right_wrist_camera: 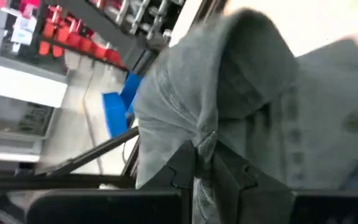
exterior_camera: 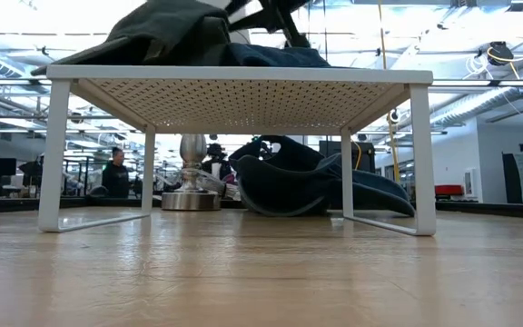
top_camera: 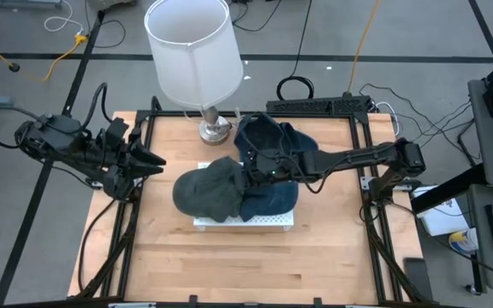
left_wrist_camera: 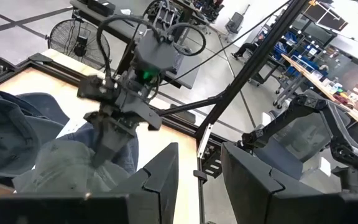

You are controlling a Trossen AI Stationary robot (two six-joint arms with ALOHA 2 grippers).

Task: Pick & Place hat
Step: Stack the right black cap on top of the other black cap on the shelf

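My right hand (top_camera: 248, 175) is pinching the grey hat (top_camera: 208, 190) at its right edge on the white rack (top_camera: 268, 221), mid-frame; hat lies left of it, left hand (top_camera: 148, 161) half-spread, empty, farther left.

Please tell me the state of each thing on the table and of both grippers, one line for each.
Grey hat: on the rack, pinched by the right gripper.
Blue hat: on the rack, beside the grey hat.
Second blue hat: on the table by the lamp.
Rack: upright.
Lamp: upright.
Right gripper: shut on the grey hat.
Left gripper: open, empty.
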